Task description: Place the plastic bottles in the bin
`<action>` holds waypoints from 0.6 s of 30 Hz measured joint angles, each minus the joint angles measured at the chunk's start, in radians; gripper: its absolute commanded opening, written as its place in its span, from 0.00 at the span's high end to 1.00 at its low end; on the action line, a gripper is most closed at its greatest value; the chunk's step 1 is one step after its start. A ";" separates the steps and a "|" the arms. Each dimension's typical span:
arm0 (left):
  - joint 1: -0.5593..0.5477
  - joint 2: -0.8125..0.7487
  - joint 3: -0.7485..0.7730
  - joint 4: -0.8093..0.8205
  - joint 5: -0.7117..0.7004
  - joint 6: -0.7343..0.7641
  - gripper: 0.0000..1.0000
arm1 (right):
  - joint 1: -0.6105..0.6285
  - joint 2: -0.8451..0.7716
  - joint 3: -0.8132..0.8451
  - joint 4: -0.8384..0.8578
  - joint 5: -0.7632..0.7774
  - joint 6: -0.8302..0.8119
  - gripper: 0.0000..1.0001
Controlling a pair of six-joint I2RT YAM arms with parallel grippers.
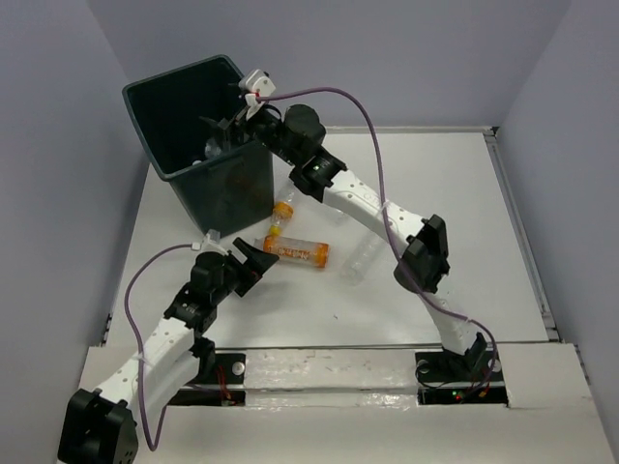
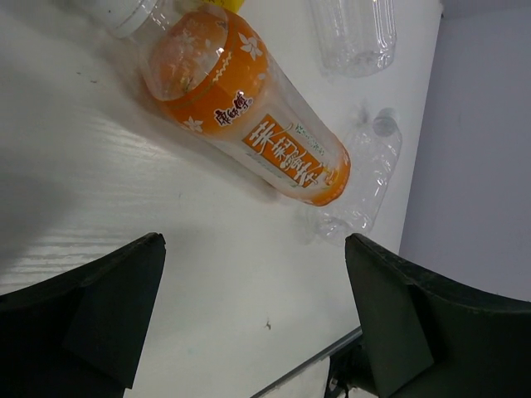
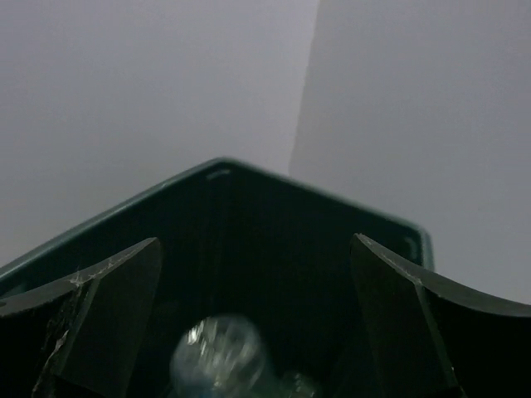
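The right gripper (image 3: 255, 242) hangs over the mouth of the bin (image 1: 224, 193) with its jaws apart. A blurred clear bottle (image 3: 220, 356) shows inside, below it. The left gripper (image 2: 255, 242), jaws apart and empty, hovers over the counter (image 1: 435, 174) near an orange-labelled bottle (image 2: 249, 116). A plain bottle (image 2: 365, 170) lies just beyond.

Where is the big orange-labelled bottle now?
Top view: the orange-labelled bottle lies on the table, just ahead of the open left gripper, near the bin.
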 measured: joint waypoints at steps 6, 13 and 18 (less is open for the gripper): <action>-0.037 0.070 0.015 0.049 -0.076 -0.055 0.01 | 0.011 -0.374 -0.477 -0.070 -0.074 0.020 0.00; -0.134 0.230 0.084 0.092 -0.210 -0.117 0.01 | 0.013 -0.827 -0.982 -0.032 -0.113 0.102 0.01; -0.177 0.372 0.153 0.119 -0.303 -0.156 0.01 | 0.013 -1.004 -1.222 -0.037 -0.121 0.180 0.02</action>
